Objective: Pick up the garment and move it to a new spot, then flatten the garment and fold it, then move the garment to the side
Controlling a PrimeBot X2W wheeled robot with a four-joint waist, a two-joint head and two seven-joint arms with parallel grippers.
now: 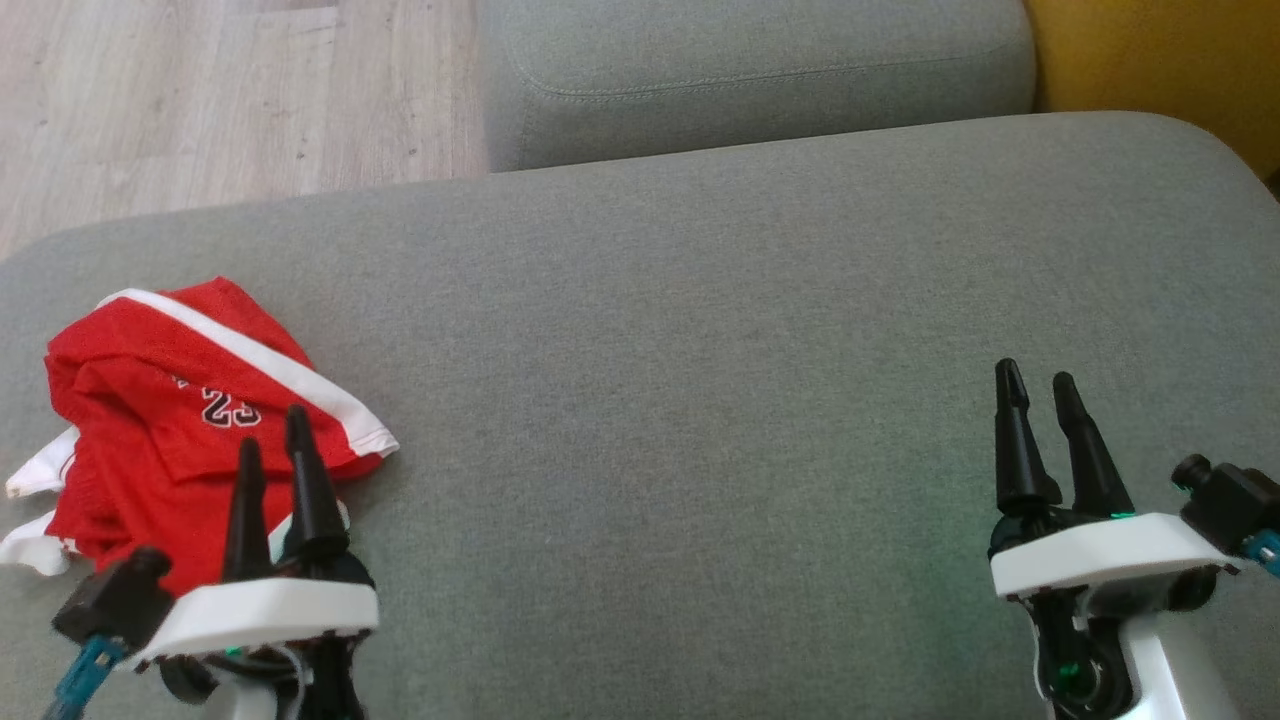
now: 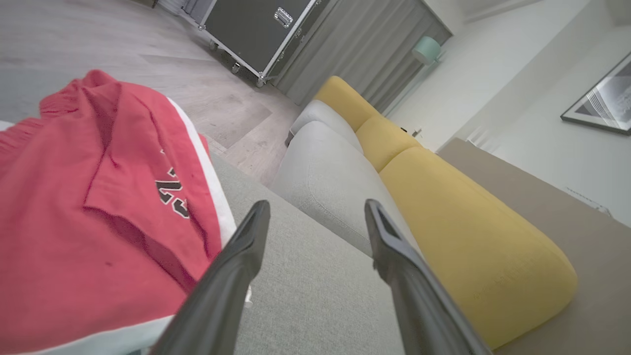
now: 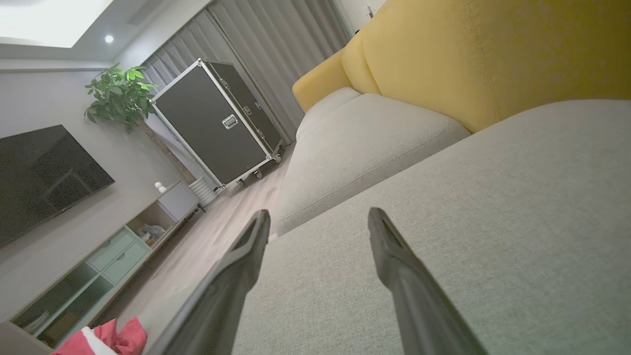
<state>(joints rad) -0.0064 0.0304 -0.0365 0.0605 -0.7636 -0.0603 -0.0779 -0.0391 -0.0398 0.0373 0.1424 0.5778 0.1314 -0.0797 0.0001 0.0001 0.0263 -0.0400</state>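
The garment (image 1: pixel 180 420) is a red jersey with white trim and a dark number, lying crumpled at the left end of the grey sofa seat (image 1: pixel 700 350). My left gripper (image 1: pixel 272 428) hovers over its near right edge, open and holding nothing. In the left wrist view the garment (image 2: pixel 88 222) lies left of the open left gripper (image 2: pixel 315 212). My right gripper (image 1: pixel 1035 388) stands open over bare cushion at the lower right, far from the garment. The right wrist view has the open right gripper (image 3: pixel 318 219) above the seat and a bit of red garment (image 3: pixel 121 337) at the bottom left.
A second grey cushion (image 1: pixel 750 70) lies beyond the seat. Yellow back cushions (image 1: pixel 1160 60) rise at the far right. Wooden floor (image 1: pixel 200 100) borders the seat's far left. A black wheeled case (image 3: pixel 217 123), a TV and a plant stand across the room.
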